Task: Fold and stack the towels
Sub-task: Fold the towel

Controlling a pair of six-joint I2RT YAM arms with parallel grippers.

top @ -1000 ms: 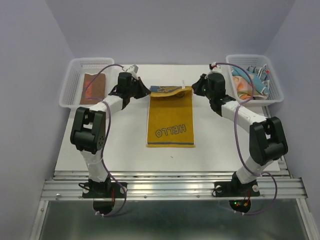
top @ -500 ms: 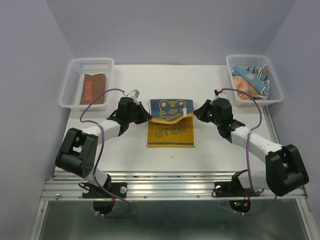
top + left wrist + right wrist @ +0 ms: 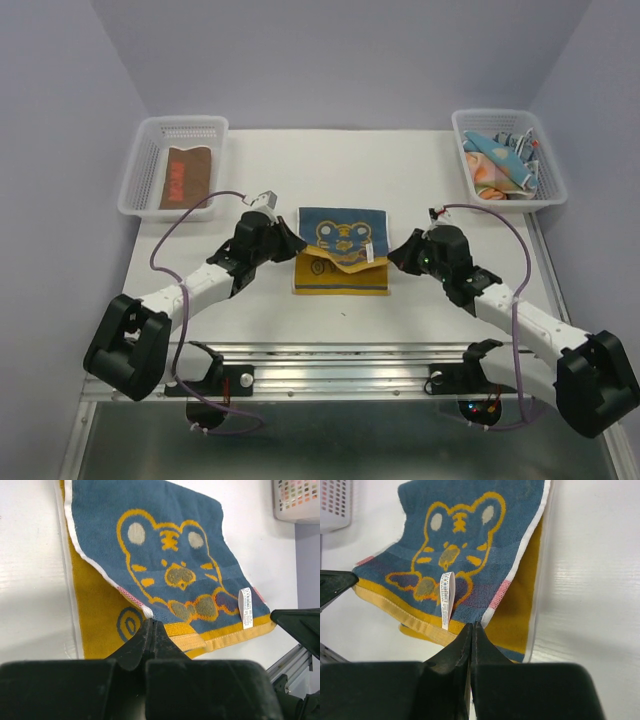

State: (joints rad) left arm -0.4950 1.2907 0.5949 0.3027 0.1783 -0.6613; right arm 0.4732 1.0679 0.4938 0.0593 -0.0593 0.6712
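The yellow towel [image 3: 342, 278] is laid at the middle of the white table [image 3: 420, 190]. Its far half is folded over toward the near edge, so that the blue, bear-printed underside is shown. The left gripper [image 3: 150, 626] is clamped on the flap's left corner, and the right gripper [image 3: 471, 628] on its right corner. A brown towel [image 3: 187, 177] is noted in the left basket [image 3: 135, 172]. Crumpled coloured towels [image 3: 500, 160] are noted in the right basket [image 3: 549, 178].

Blue tiger side of towel [image 3: 465, 540] up; right gripper [image 3: 471, 630] clamped on its yellow hem, seemingly.
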